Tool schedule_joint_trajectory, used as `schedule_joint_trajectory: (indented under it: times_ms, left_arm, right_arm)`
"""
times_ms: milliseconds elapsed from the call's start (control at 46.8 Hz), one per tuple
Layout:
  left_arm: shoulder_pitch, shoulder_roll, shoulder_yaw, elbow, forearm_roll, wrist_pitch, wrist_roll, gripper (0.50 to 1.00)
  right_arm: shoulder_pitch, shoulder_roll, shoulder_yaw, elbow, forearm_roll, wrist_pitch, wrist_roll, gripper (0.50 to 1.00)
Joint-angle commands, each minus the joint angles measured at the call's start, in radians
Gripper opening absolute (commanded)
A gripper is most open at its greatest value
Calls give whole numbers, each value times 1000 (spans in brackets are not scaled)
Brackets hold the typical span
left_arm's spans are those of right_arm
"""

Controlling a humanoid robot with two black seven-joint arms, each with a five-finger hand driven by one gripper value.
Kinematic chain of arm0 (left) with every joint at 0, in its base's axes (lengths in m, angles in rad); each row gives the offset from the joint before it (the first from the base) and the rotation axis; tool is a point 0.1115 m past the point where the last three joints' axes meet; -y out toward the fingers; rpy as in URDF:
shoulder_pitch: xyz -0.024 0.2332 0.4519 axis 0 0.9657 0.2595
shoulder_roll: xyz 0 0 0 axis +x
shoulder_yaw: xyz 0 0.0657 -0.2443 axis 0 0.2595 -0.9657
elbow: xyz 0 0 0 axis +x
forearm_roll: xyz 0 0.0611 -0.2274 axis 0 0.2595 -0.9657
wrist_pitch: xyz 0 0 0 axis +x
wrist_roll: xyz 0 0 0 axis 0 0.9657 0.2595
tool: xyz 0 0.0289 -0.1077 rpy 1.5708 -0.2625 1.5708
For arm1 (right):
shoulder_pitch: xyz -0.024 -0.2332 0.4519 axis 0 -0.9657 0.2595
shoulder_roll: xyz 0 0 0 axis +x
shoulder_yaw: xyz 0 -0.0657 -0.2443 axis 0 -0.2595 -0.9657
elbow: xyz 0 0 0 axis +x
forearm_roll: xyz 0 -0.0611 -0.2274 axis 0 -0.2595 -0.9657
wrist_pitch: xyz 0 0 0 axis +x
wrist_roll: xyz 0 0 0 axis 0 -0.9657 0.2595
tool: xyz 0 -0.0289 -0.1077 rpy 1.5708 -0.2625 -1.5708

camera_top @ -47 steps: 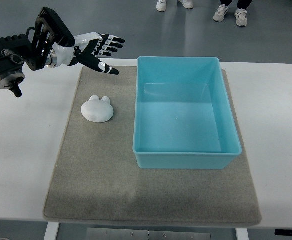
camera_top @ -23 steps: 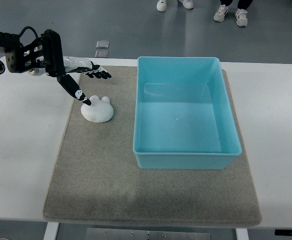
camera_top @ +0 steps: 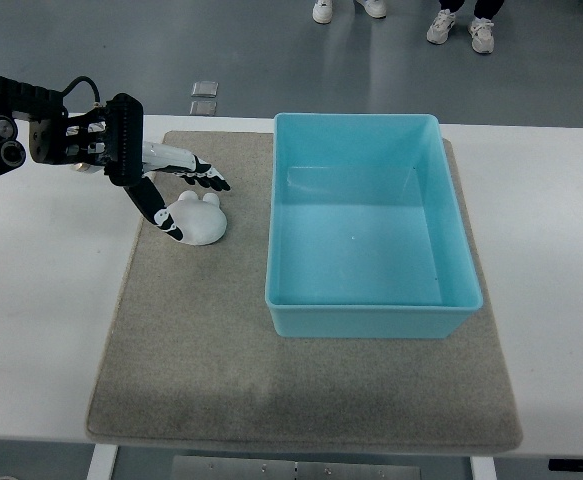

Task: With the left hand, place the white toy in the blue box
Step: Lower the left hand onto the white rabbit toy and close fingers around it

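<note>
Fingers of the left robot hand point(camera_top: 176, 190) are spread around the white toy point(camera_top: 197, 221) on the mat point(camera_top: 221, 380), bracketing it for a grasp; blue box point(camera_top: 371, 310) sits just beside.

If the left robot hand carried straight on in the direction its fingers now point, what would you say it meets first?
Most likely the white toy. The left robot hand reaches rightward and down over the mat, fingers spread around the toy's left and upper sides, thumb tip at its left edge. Contact cannot be confirmed from this steep view.
</note>
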Motion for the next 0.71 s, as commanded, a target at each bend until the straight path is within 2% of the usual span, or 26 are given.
schedule_joint_trajectory:
  times_ms: [0,128,171,299,556,662,684]
  left_arm:
    - [3,0,0,0,14,19,-1,930]
    - [16,-2,2,1,15,35,-1,917]
    - [24,-9,2,1,18,44,1,896]
    - [52,-18,2,0,64,87,1,891]
    - [67,-25,2,3,67,108,1,883]
    - [69,-37,2,5,67,150,1,810]
    - [69,-38,3,6,69,156,2,770]
  right_arm:
    - [-1,0,0,-1,0,0,0,936]
    - [1,0,0,1,0,0,0,936]
    - [-1,0,0,-1,0,0,0,936]
    - [-1,0,0,-1,0,0,0,936]
    - [-1,0,0,-1,0,0,0,936]
    - [-1,0,0,1,0,0,0,936]
    - [-1,0,0,1,0,0,0,936]
